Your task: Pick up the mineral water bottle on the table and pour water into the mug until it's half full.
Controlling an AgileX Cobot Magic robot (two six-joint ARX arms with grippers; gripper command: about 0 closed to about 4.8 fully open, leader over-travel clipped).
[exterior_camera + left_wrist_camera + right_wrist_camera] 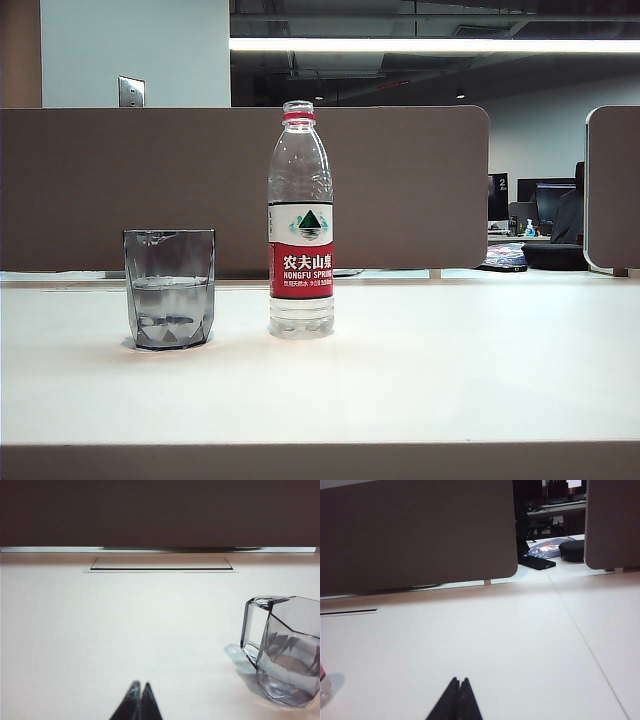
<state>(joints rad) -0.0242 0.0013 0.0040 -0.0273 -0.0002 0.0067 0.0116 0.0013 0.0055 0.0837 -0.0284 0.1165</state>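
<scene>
The white table [420, 380] fills the lower half of the exterior view, its brownish front edge running along the bottom and a brown partition panel [150, 190] standing along its far edge. The mineral water bottle [300, 220] stands upright and uncapped near the middle of the table, closer to the far edge than to the front edge; its red-and-white label faces the camera, and only a shallow layer of water shows at its base. The mug [169, 289], a smoky-grey faceted tumbler, stands upright to the left of the bottle, apart from it and about the same way back from the front edge. The water [170, 305] in the mug reaches roughly half its height. Neither arm appears in the exterior view. In the left wrist view the left gripper [138, 700] hangs over bare tabletop with its two dark fingertips pressed together, holding nothing; the mug [285, 655] sits on the table off to one side of it, well apart, and a rectangular cable hatch [160, 563] lies in the tabletop near the far edge. In the right wrist view the right gripper [457, 697] likewise has its jaws closed tip to tip on nothing, over bare tabletop, with only a sliver of the bottle [323, 687] showing at the picture's margin.
</scene>
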